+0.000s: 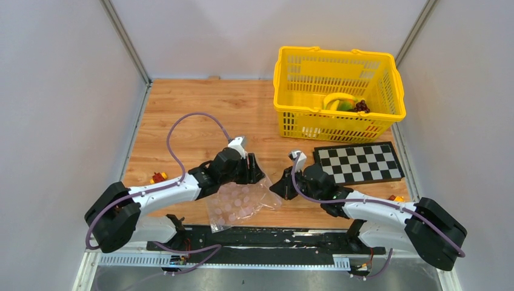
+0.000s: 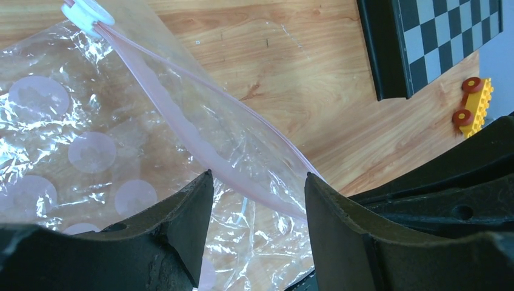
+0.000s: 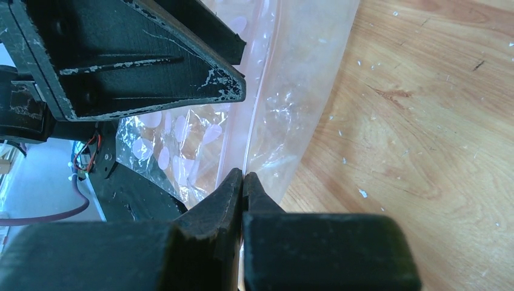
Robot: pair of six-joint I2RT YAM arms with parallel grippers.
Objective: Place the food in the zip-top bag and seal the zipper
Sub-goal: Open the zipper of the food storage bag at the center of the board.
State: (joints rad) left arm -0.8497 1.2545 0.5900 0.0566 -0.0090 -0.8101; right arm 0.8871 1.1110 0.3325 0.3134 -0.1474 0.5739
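Note:
The zip-top bag [image 1: 237, 204], clear with pale pink dots, lies at the table's near middle between both arms. Its pink zipper [image 2: 182, 115] runs diagonally, with the white tab [image 2: 86, 12] at the far end. My left gripper [image 2: 257, 179] is open, its fingers either side of the zipper, over the bag's mouth [image 1: 257, 173]. My right gripper [image 3: 243, 176] is shut on the bag's mouth edge [image 3: 254, 127], at the bag's right corner [image 1: 280, 185]. The food, a yellow banana [image 1: 339, 100], a green piece and dark grapes [image 1: 362, 107], lies in the basket.
The yellow mesh basket [image 1: 315, 124] stands at the back right. A black checkerboard [image 1: 359, 162] lies in front of it. A small red-and-yellow toy [image 1: 159, 177] sits at the left; another yellow block with red wheels [image 2: 473, 106] lies by the board. Walls close both sides.

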